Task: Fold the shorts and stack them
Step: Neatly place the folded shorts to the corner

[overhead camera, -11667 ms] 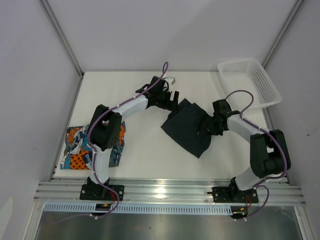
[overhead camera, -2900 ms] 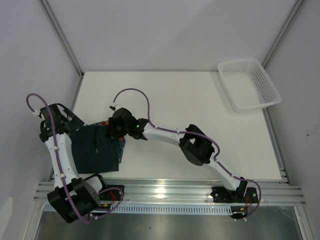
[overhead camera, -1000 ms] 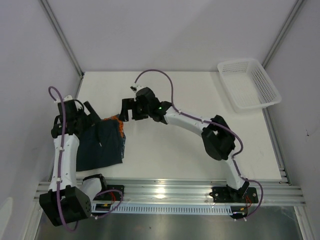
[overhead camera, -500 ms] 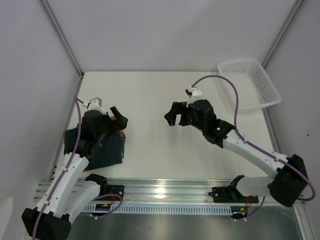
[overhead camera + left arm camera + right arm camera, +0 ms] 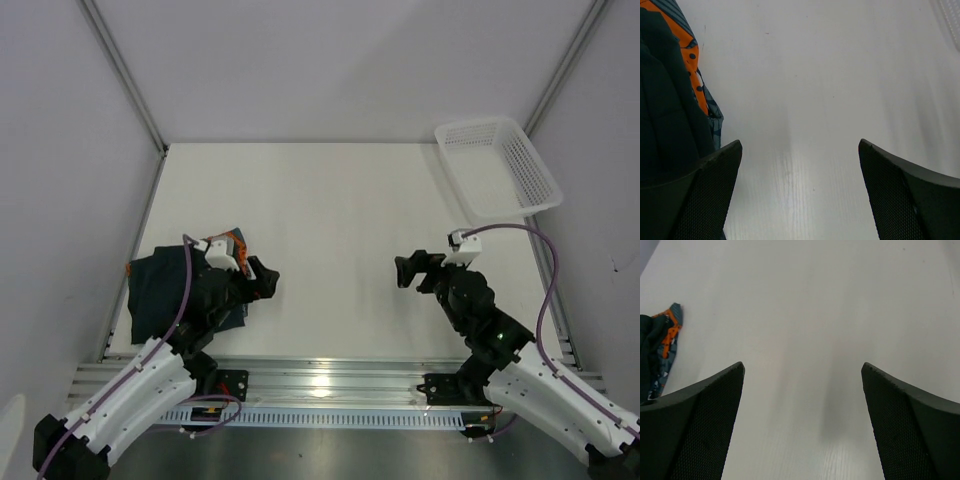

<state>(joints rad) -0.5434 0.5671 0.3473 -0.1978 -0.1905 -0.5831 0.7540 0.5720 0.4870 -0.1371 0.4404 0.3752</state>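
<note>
The plain dark shorts (image 5: 152,290) lie folded at the table's near left, on top of the printed shorts, whose orange and teal edge (image 5: 233,240) peeks out at the far right corner. My left gripper (image 5: 264,281) hovers just right of the stack, open and holding nothing. In the left wrist view (image 5: 800,192) the dark shorts (image 5: 662,115) and the printed edge (image 5: 692,70) sit at the left, beside the left finger. My right gripper (image 5: 407,270) is open and empty over bare table near the middle. In the right wrist view (image 5: 802,420) the stack (image 5: 657,350) shows far left.
A white mesh basket (image 5: 500,165) stands at the far right corner of the white table (image 5: 330,200). Metal rails (image 5: 330,382) run along the near edge, by the arm bases. Grey walls close in the left and right sides.
Both arms have drawn back toward their bases. The left gripper came off the stack and now sits to its right; the right gripper swung right and nearer, away from the shorts.
</note>
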